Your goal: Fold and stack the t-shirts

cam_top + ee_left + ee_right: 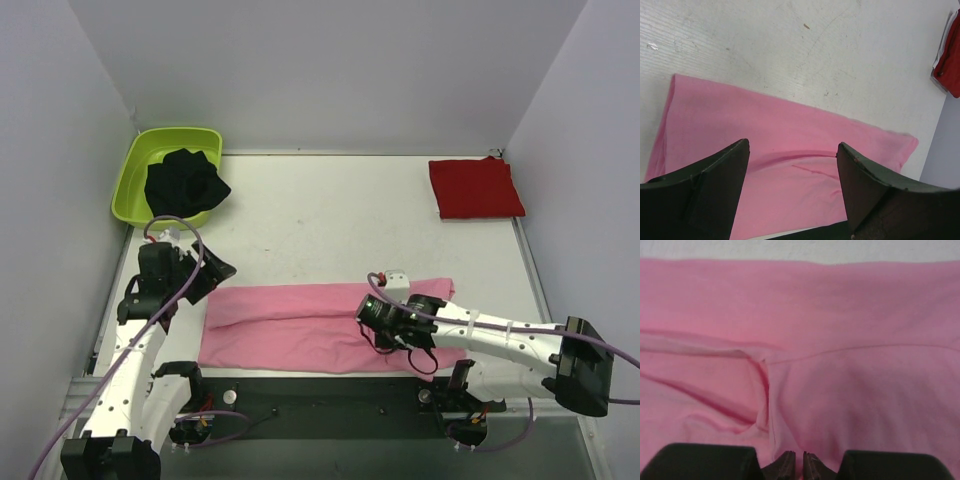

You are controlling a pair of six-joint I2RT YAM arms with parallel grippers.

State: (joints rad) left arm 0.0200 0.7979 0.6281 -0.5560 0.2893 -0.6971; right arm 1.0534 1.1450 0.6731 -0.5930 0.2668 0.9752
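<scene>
My right fingers (787, 466) are pinched shut on a thin fold of the pink t-shirt (290, 325), a soft, limp band at the counter's (330, 220) 6 o'clock. My left fingers (715, 185) gape wide, empty. So shallow a pinch could slip, or drag the cloth crooked. The red t-shirt (475, 188) lies folded square at 2 o'clock.

White arms (500, 340), black pincers (792, 160) (799, 466), lilac cables (480, 322)
</scene>
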